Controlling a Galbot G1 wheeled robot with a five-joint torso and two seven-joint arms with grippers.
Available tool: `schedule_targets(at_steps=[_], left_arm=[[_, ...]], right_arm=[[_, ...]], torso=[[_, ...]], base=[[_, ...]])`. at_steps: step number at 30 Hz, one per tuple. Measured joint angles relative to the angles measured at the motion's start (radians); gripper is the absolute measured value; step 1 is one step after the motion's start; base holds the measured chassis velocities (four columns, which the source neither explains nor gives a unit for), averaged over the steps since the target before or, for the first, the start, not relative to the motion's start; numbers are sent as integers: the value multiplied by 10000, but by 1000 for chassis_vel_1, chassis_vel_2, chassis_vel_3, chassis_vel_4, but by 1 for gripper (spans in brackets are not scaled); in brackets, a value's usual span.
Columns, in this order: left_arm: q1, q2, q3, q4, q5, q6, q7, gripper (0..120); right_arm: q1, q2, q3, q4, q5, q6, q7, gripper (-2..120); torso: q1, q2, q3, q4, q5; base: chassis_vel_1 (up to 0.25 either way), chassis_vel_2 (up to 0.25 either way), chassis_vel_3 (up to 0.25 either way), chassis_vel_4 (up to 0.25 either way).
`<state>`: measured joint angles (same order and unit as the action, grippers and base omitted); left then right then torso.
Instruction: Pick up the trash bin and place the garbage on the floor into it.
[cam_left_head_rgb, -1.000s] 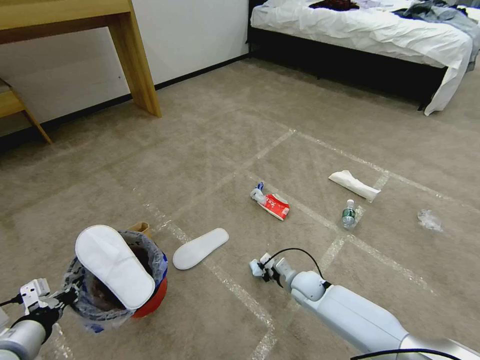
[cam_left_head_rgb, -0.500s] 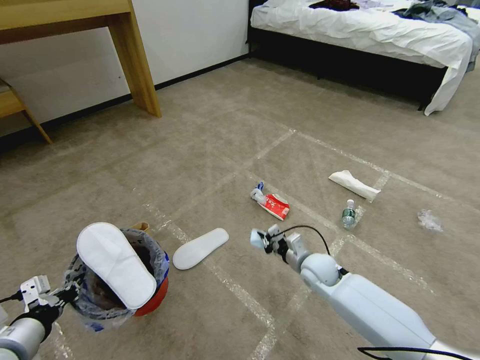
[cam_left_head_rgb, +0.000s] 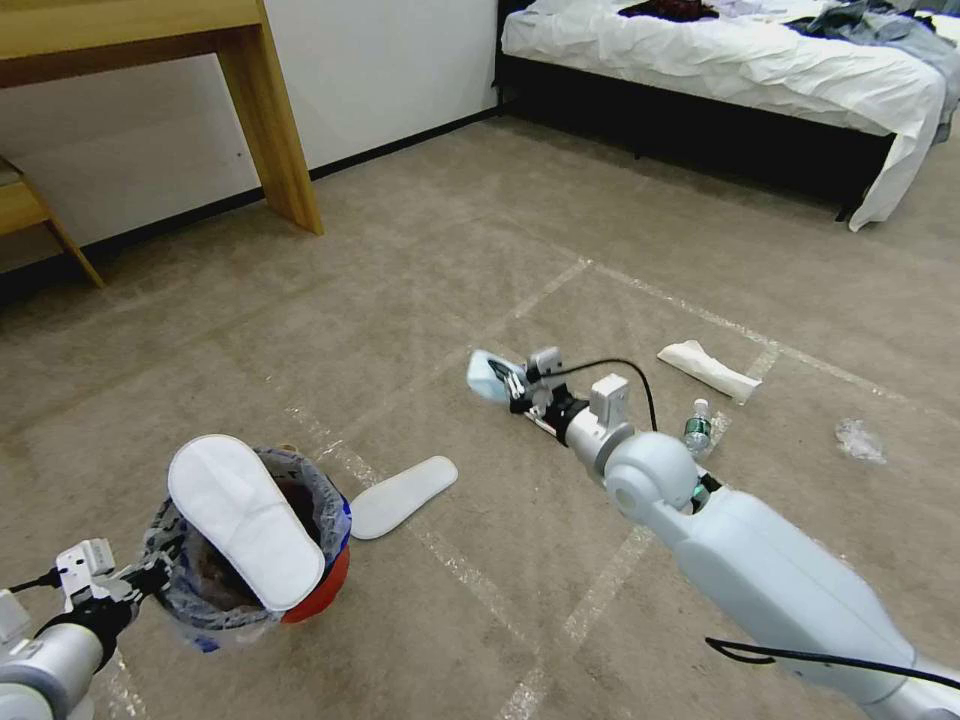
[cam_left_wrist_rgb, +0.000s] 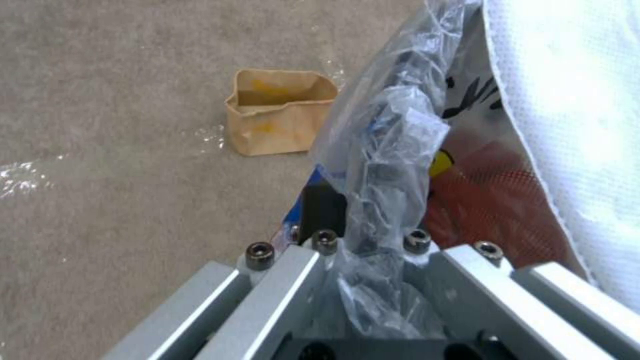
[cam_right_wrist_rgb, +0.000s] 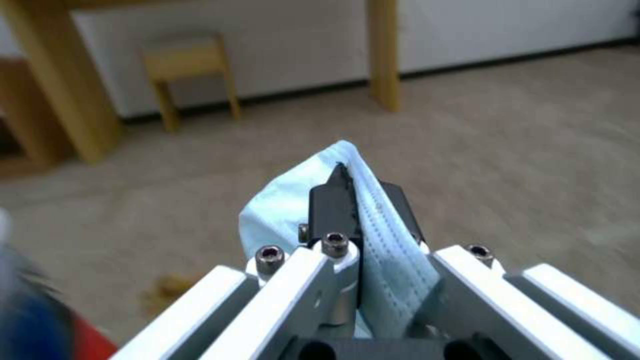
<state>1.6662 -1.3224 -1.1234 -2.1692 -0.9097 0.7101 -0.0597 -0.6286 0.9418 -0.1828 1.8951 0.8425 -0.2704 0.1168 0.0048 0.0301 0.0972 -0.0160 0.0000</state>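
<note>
Right arm has swung up and forward since a second ago; right gripper now sits raised over the floor, clamped on a blue mask, covering the red wrapper seen earlier. Trash bin, low left, is held by the left gripper, pinched on its bag rim. One white slipper leans out of the bin, another lies just beside it. Bottle is partly cut off by the arm. Brown paper bag is mostly hidden behind the bin in the head view.
</note>
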Motion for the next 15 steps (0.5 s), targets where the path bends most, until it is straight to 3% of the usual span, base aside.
schedule_targets(at_steps=[5,15], left_arm=[[31,158,67,-140,-17,46,7,1],[21,152,139,-168,12,63,16,1]], right_arm=[[1014,-112,-582,1814,1904,-666,780,0],[3693,552,-2519,2532,4114,-1337,1975,0]], torso=[[0,0,0,-1,-1],[0,0,0,0,-2]], base=[[0,0,0,0],[0,0,0,0]])
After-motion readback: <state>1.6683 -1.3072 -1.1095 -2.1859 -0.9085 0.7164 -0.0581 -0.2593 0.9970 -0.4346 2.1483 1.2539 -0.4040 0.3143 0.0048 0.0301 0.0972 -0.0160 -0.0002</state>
